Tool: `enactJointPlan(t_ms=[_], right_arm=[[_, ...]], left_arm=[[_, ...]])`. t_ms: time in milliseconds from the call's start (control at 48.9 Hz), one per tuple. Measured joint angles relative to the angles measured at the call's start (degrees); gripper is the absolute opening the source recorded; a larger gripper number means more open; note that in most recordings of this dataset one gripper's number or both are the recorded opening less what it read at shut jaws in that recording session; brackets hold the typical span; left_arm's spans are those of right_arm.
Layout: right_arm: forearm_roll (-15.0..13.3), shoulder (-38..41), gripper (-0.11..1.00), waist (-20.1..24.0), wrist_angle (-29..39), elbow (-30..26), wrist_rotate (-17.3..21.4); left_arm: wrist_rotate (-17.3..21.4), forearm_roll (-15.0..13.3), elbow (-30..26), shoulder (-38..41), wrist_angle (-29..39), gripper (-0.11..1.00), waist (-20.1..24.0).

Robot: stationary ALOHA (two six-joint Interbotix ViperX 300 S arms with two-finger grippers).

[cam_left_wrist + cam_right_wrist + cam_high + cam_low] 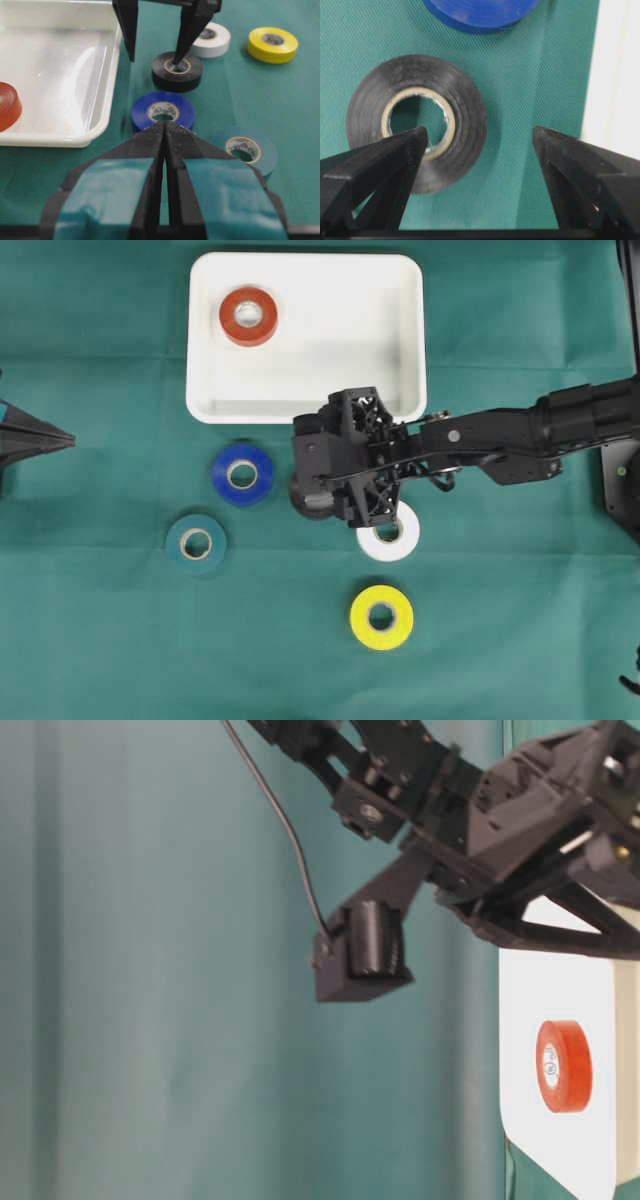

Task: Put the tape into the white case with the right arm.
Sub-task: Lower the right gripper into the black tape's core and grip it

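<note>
right tool [480, 145] spread wide, gripping nothing; black tape [416, 122] flat on the counter beside the white case [60, 80]; one finger [395, 150] over the roll's core, the other outside its wall toward the case; left tool [165, 135] pressed together, idle.

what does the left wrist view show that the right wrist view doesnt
Only the left wrist view shows the red tape lying inside the white case, plus the white tape, yellow tape, teal tape and the shut left gripper.

Only the right wrist view shows close up that one finger of the open right gripper sits over the black tape's core hole while the other is outside the roll.

Both show the black tape, the blue tape, the case's edge and green cloth.
</note>
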Motion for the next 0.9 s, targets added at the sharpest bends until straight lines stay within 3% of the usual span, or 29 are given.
enactJointPlan(t_ms=[511, 552, 756, 817, 899], right_arm=[[0.0, 2.3, 0.65, 0.0, -0.1, -1.7, 0.0], [0.0, 2.3, 0.61, 0.0, -0.1, -1.7, 0.0], [0.0, 2.3, 0.07, 0.4, 0.3, -1.7, -0.2], [0.0, 2.3, 0.00, 0.5, 0.4, -1.7, -0.4], [0.0, 2.3, 0.00, 0.5, 0.6, -1.8, -0.4]], left_arm=[[0.1, 0.0, 0.0, -0.1, 0.0, 0.00, 0.0], [0.1, 0.0, 0.0, 0.0, 0.0, 0.00, 0.1], [0.0, 0.0, 0.0, 0.0, 0.0, 0.00, 0.0], [0.1, 0.0, 0.0, 0.0, 0.0, 0.00, 0.0], [0.1, 0.0, 0.0, 0.0, 0.0, 0.00, 0.0]])
